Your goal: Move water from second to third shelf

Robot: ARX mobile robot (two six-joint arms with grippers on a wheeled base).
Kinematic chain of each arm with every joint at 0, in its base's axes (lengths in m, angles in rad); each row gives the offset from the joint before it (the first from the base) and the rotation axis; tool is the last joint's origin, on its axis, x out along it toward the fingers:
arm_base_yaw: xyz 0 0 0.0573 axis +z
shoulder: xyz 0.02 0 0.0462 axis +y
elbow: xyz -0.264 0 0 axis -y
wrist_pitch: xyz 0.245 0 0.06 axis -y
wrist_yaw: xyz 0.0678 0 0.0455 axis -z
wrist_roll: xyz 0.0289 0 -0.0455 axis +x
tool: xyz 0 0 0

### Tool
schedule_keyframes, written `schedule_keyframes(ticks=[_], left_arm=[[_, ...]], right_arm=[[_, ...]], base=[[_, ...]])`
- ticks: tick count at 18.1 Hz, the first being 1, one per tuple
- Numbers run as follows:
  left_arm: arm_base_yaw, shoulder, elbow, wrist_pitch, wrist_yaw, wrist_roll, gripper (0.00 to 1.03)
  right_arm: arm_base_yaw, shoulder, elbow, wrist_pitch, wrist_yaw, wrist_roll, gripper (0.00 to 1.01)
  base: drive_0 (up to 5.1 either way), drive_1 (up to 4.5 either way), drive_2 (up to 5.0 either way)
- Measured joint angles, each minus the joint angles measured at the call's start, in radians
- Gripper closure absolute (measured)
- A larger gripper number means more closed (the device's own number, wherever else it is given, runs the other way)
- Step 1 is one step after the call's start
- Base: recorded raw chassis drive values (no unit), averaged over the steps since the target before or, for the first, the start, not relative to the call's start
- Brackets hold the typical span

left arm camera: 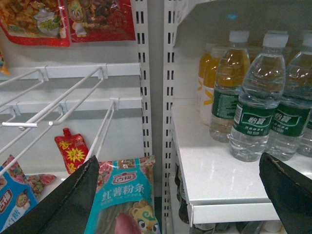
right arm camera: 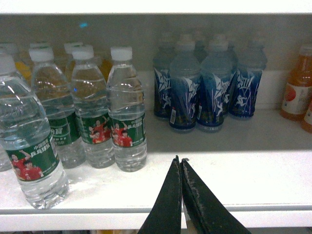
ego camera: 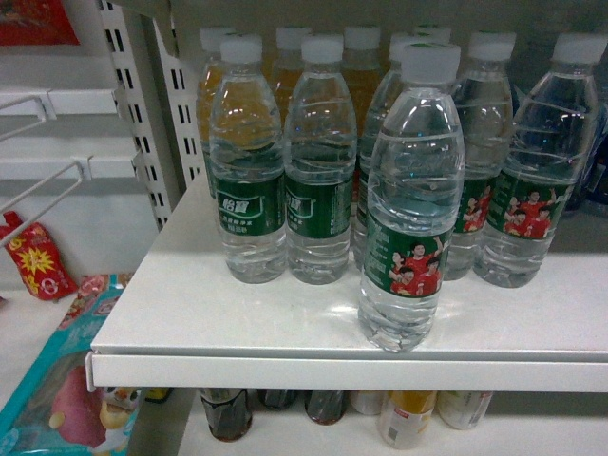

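Water bottle (ego camera: 410, 199) upright at the front edge of the white shelf (ego camera: 218, 313), clear and ribbed, white cap, dark green label with red-shirted figures; forward of the other bottles and free of both grippers. In the right wrist view the same bottle (right arm camera: 30, 141) at far left, nearest the shelf lip.

Behind the water bottle, four more green-labelled water bottles (ego camera: 321, 161) in the head view's front row: two to its left side by side, two to its right. Behind those, amber drink bottles (ego camera: 287, 71) with white caps, partly hidden, number not countable. In the left wrist view, at least two yellow-orange drink bottles (left arm camera: 229, 78) at the shelf's left end.

Right of the water bottle in the right wrist view, a cluster of blue-labelled bottles (right arm camera: 214, 87), at least four, exact count unclear; further right, two orange-labelled bottles (right arm camera: 295, 92) cut by the frame.

Below the shelf, bottle bottoms (ego camera: 228, 413) on a lower level, about five visible.

Left of the shelf, wire hooks (left arm camera: 58, 105) and snack packets (left arm camera: 124, 200).

Left gripper (left arm camera: 180, 195): jaws wide apart, nothing between. Right gripper (right arm camera: 181, 165): jaws pressed together, empty, just short of the shelf lip.
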Motion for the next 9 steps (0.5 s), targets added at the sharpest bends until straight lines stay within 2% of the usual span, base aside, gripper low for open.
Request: schedule_keyframes(ticks=[1, 3, 9], left_arm=[[0.000, 0.000, 0.000, 0.000, 0.000, 0.000, 0.05], [0.000, 0.000, 0.000, 0.000, -0.001, 0.000, 0.05], [0.000, 0.000, 0.000, 0.000, 0.000, 0.000, 0.05]], right_arm=[[0.000, -0.024, -0.027, 0.021, 0.000, 0.000, 0.99], [0.000, -0.180, -0.027, -0.164, 0.000, 0.000, 0.99], [0.000, -0.193, -0.027, -0.161, 0.000, 0.000, 0.99]], base=[[0.0, 0.00, 0.0], [0.0, 0.00, 0.0], [0.0, 0.00, 0.0]])
